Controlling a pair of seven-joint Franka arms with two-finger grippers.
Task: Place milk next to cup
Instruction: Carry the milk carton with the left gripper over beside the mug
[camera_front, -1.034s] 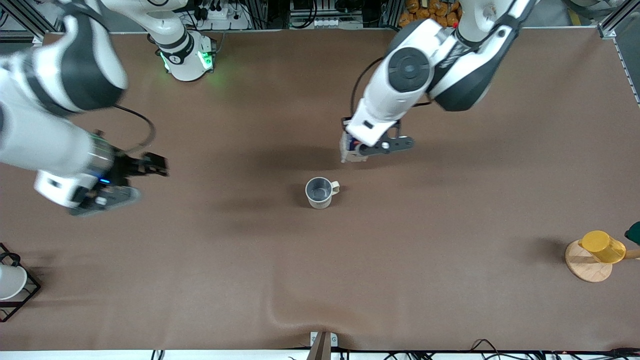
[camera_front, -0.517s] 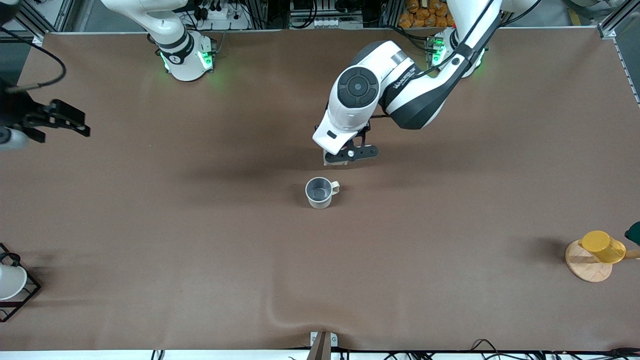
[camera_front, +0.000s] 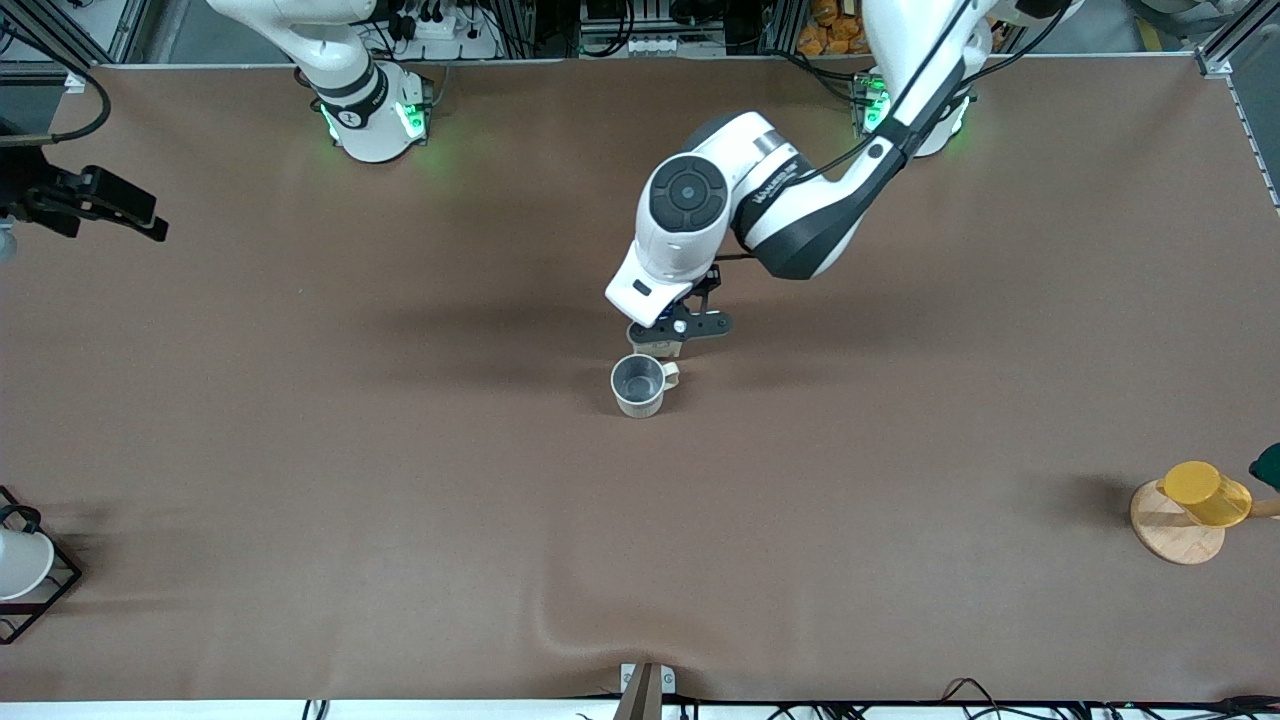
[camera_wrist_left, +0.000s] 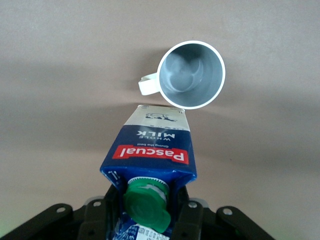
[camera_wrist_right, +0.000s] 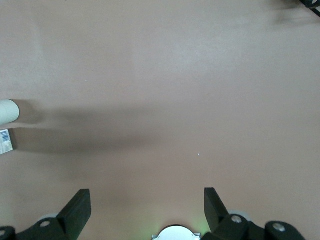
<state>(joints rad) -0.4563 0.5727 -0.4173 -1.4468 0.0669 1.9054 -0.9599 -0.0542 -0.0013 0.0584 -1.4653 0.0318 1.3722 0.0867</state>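
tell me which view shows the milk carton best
The left wrist view: the milk fills it, cap and label plain, held in the left gripper just beside the cup. The front view shows only a sliver under the arm; the right wrist view shows perhaps its edge.

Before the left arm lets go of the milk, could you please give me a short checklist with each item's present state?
1. Left pincer shut on the milk: ok.
2. Milk beside the cup, farther from the front camera: ok.
3. Milk and cup apart, not touching: cannot tell.
4. Milk's base resting on the table: cannot tell.
5. Cup upright: ok.
6. Right pincer open, waiting over bare table at the right arm's end: ok.
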